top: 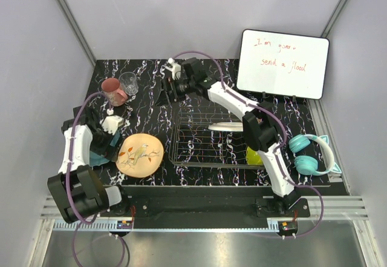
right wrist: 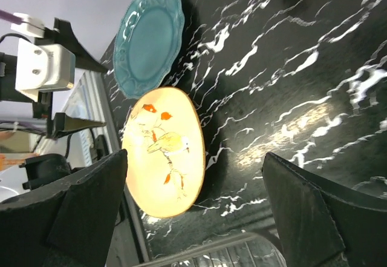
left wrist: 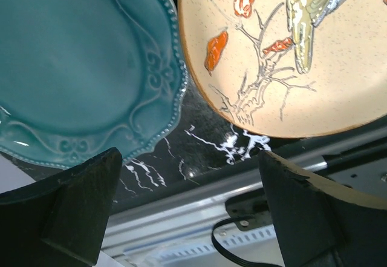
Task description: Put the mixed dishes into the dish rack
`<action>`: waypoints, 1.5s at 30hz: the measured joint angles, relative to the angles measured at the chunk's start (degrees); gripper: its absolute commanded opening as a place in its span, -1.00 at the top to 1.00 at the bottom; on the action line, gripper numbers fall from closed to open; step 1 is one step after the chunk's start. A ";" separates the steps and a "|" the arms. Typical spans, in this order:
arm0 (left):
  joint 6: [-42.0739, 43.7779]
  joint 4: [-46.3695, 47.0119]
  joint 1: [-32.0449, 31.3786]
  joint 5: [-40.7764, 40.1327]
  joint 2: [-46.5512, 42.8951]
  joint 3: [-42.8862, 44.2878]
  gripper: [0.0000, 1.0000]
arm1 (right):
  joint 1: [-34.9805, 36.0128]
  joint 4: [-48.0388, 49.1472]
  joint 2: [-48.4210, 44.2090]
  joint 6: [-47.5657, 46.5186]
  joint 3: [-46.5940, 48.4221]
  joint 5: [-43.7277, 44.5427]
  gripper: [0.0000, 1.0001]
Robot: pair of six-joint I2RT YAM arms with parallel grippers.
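- From above: finds the rectangular thin dark wire dish rack (top: 181, 152) on the black white-veined worktop (top: 151, 79), just nearer than the right pincer (top: 163, 94). Carries a glossy white plate (top: 225, 126), seemingly propped on edge between wires, and a lime-green bowl (top: 254, 156) half hidden by the arm.
- Leaves a pink mug (top: 112, 90) and a clear glass (top: 129, 82) side by side beyond the left pincer (top: 110, 140), not yet loaded.
- Left wrist: shows blunt dark fingers (left wrist: 78, 206) spread wide, pinching nothing. Ahead to the left, a scalloped glazed teal plate (left wrist: 78, 67) with raised scrolls. Ahead to the right, a speckled round peach bird-pattern plate (left wrist: 338, 79). Both flat and close together, probably next to lift.
- Right wrist: shows that pincer spread and empty too, aimed across at both plates well ahead, likely sizing up a pick.
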 measured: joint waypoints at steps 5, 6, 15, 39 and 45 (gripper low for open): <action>2.45 6.08 -4.02 -0.90 -2.12 -4.83 -0.98 | 1.44 1.38 2.27 2.27 -0.81 -1.81 -0.99; 2.51 7.48 -5.92 -1.22 -2.45 -6.32 -0.98 | 1.97 2.27 2.56 2.89 -1.42 -2.32 -1.00; 1.36 12.85 -16.90 -4.92 -8.33 -11.98 -0.98 | 5.33 7.82 5.64 5.40 -2.73 -3.93 -0.99; 11.87 6.38 -21.42 -8.44 -16.37 -18.34 -0.98 | 3.69 10.38 11.26 7.13 -2.23 -4.20 -0.99; 13.14 6.47 -24.96 -9.11 -12.85 -18.73 -0.98 | 1.62 10.21 13.31 8.79 -2.23 -4.17 -0.99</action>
